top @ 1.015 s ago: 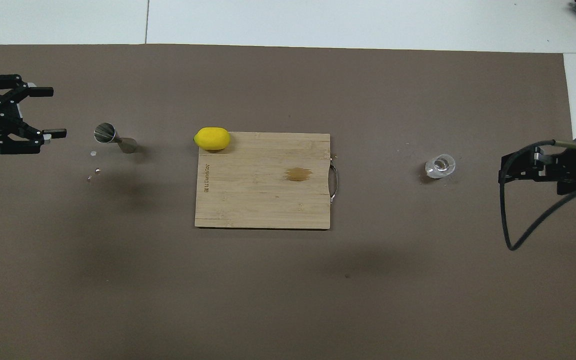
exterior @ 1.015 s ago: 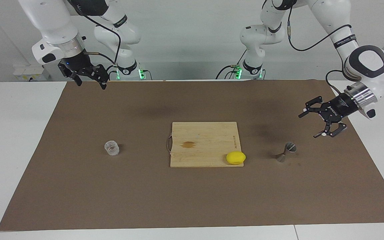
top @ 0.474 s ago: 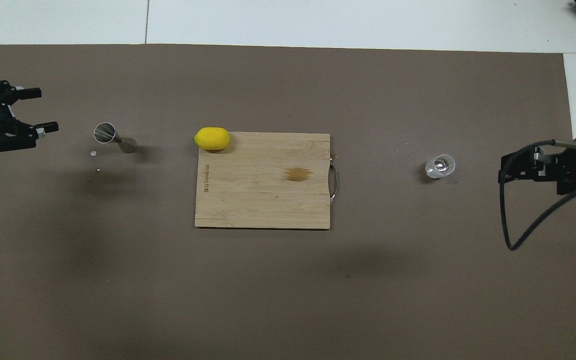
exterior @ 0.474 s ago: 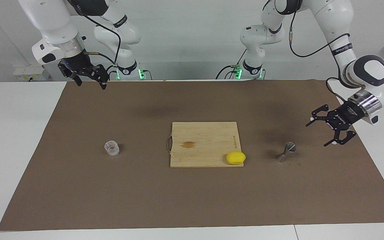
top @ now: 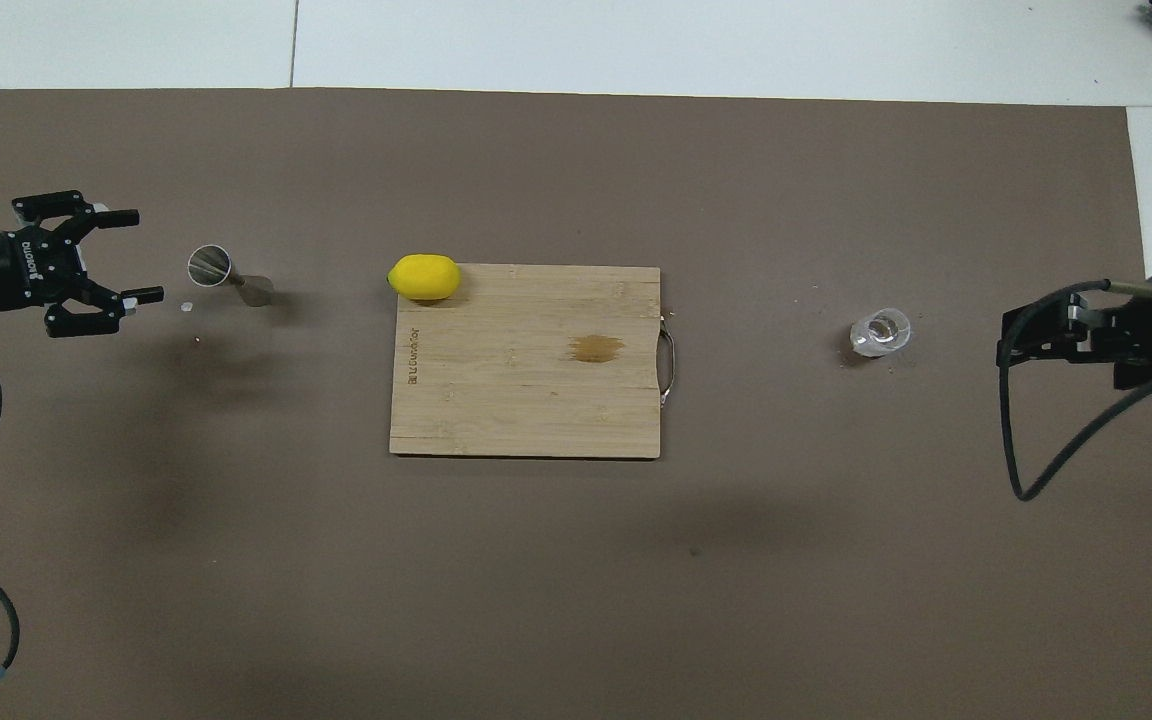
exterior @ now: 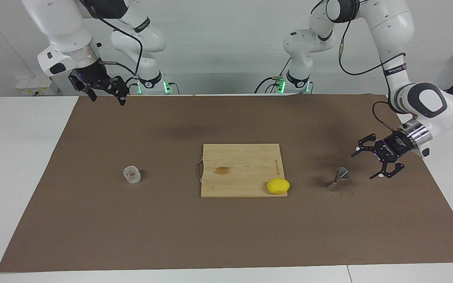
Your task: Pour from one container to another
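The clear glass cup [exterior: 131,174] stands on the brown mat toward the right arm's end; it also shows in the overhead view [top: 880,332]. The silver hourglass jigger [exterior: 337,179] stands on the mat toward the left arm's end, also seen from overhead [top: 226,277]. My left gripper [exterior: 363,166] is open and empty, raised over the mat just beside the jigger, its fingers pointing at it without touching; it also shows in the overhead view [top: 143,256]. My right gripper [exterior: 107,98] is open and empty, and waits raised over the mat's edge by the robots, away from the cup.
A wooden cutting board [exterior: 242,157] with a brown stain lies mid-mat between cup and jigger. A yellow lemon [exterior: 278,186] sits on its corner toward the jigger. A few small specks [top: 188,307] lie on the mat by the jigger.
My left gripper has come down and moved in toward the jigger, still open. The right arm, cup, jigger and lemon have not moved.
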Controlling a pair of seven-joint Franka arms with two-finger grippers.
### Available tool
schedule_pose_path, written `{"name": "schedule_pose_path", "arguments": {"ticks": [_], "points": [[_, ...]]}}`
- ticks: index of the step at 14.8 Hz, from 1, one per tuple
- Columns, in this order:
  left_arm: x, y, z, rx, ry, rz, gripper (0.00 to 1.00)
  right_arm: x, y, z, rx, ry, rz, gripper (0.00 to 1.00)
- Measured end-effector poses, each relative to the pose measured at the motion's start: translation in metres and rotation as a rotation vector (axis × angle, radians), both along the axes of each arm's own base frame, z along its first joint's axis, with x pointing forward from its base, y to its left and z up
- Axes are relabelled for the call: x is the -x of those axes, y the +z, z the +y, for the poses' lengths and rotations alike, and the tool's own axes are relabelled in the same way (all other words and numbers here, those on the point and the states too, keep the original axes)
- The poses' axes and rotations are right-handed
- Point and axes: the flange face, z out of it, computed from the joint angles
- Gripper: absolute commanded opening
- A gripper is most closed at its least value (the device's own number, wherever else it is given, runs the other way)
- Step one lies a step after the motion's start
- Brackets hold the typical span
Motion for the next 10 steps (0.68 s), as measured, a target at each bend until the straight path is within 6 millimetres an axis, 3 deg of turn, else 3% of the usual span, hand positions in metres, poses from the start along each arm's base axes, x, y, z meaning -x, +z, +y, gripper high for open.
{"name": "schedule_pose_path", "arguments": {"ticks": [4, 10], "points": [[0.008, -0.016, -0.005, -0.002, -0.033, -0.010, 1.00, 0.000, 0.000, 0.000, 0.000, 0.000, 0.000, 1.00], [0.004, -0.024, -0.026, -0.042, -0.035, -0.024, 1.00, 0.000, 0.000, 0.000, 0.000, 0.000, 0.000, 1.00]]}}
